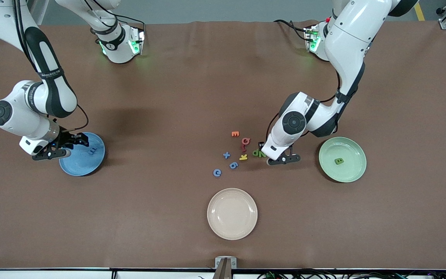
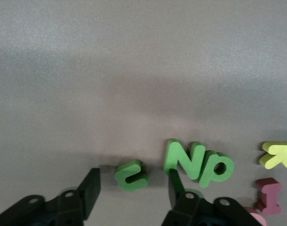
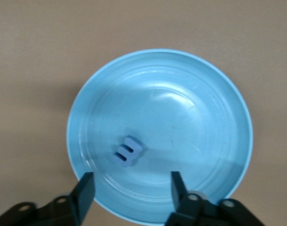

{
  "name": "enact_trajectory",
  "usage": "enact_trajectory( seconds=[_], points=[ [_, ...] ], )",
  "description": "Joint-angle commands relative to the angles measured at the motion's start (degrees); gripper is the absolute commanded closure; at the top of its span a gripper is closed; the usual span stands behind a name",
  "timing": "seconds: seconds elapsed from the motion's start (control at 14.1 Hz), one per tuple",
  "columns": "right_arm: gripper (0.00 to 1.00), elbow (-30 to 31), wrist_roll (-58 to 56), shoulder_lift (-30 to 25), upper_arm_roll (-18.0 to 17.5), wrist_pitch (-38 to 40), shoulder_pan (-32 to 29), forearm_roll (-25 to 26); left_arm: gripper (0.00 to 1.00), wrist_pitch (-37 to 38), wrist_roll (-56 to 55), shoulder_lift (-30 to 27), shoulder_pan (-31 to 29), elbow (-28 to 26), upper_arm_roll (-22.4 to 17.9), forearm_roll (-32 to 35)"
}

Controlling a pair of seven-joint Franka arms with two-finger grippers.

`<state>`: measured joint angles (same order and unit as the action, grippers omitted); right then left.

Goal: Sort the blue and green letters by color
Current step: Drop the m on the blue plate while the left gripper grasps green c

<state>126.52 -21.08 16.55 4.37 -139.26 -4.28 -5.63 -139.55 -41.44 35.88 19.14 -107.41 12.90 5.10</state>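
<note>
Small green letter u lying flat on the brown counter, framed between the two spread fingers of the left pincer, with neither finger seen touching it. Touching pair of green letters, N and P, just beside the u, toward the middle of the counter. Green B resting in the green plate toward the left arm's end of the counter. Near the N and P, a loose cluster: yellow K, red letters and orange E close by, then blue X, blue 6 and blue G a little farther from the N, nearer the right arm's end. Beige plate well apart from the cluster, nearer the front camera. Blue E lying in the blue plate at the right arm's end of the counter, well apart from the N. Right pincer hanging over that blue plate's rim, fingers spread wide, holding nothing.
</note>
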Motion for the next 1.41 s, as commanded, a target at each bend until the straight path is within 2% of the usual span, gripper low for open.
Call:
enact_trajectory(
  seconds=[0.0, 0.14, 0.35, 0.42, 0.64, 0.92, 1.34],
  points=[
    [0.0, -1.26, 7.06, -1.25, -1.03, 3.98, 2.86, -0.08, 0.46, -0.98, -1.1, 0.42, -0.24, -0.25, 0.02, 1.5],
    [0.0, -4.51, 19.08, -1.52, -0.95, 8.28, 8.56, -0.08, 0.48, -0.98, -1.1, 0.86, -0.33, -0.25, 0.02, 1.5],
    [0.0, -8.04, 27.93, -1.25, -0.95, 9.36, 11.04, -0.08, 0.48, -0.98, -1.1, 0.95, -0.68, -0.25, 0.02, 2.37],
    [0.0, -8.22, 29.77, -1.25, -0.95, 9.27, 12.96, -0.17, 0.4, -0.98, -0.93, 0.86, -0.77, -0.25, 0.02, 2.37],
    [0.0, -11.28, 47.05, -0.12, -0.95, 9.1, 21.04, -0.08, 0.37, -0.72, -0.84, 0.07, -0.95, -0.34, 0.1, 2.46],
    [0.0, -19.79, 58.14, 6.63, -0.86, 9.36, 29.57, 0.18, 0.36, -0.63, -0.84, -0.81, -0.77, -0.87, 0.19, 2.46],
    [0.0, -33.42, 70.98, 18.5, -0.86, 9.45, 37.49, 0.62, 0.33, -0.55, -0.75, -3.01, -0.25, -3.24, 0.63, 2.46]
  ],
)
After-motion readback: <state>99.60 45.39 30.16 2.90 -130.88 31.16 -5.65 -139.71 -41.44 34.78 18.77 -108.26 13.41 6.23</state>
